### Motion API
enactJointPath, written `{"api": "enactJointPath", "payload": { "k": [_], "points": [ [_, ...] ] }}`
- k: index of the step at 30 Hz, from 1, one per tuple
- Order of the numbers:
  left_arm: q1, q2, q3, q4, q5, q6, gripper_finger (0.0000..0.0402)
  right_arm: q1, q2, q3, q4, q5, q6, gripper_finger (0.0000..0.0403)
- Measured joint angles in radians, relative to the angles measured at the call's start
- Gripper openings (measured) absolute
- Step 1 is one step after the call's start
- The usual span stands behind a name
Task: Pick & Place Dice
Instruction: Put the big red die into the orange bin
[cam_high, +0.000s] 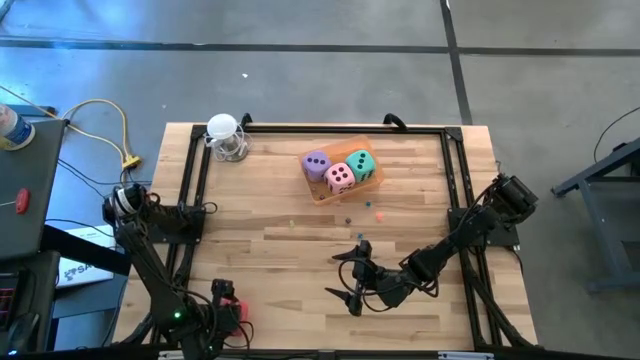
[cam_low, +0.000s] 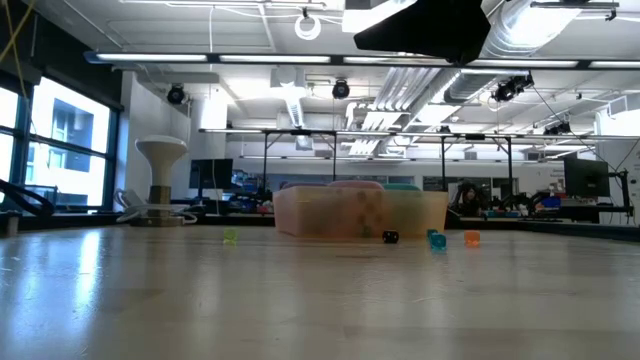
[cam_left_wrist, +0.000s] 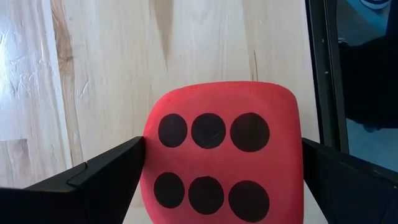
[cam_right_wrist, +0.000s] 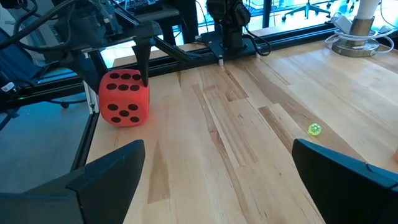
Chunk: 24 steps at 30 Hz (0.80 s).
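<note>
The red die (cam_left_wrist: 221, 155) sits square on the bench (cam_high: 300, 250), a six-pip face towards the left wrist camera. The left pincer (cam_high: 228, 300), at the near-left corner, straddles it with fingers spread. The right pincer (cam_high: 352, 283) hangs released mid-bench.

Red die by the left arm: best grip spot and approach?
Grip the red die across its two flat opposite side faces, coming straight down from above. It sits flat on the table, six up, already centred between the left end effector's open fingers.

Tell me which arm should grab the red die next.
The left. Its gripper is already over the red die, one finger on each side, by the table's near left corner. The right gripper sits open mid-table, well away from it.
</note>
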Motion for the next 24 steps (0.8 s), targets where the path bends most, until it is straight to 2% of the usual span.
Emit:
{"api": "enactJointPath", "payload": {
  "k": [17, 24],
  "points": [
    [0.0, 0.001, -0.004, -0.004, -0.033, 0.008, 0.0397, 0.0, 0.0, 0.0, 0.0, 0.001, 0.006, 0.04],
    [0.0, -0.002, -0.079, 0.041, -0.004, -0.026, 0.0397, 0.0, 0.0, 0.0, 0.0, 0.002, 0.008, 0.04]
  ]
}}
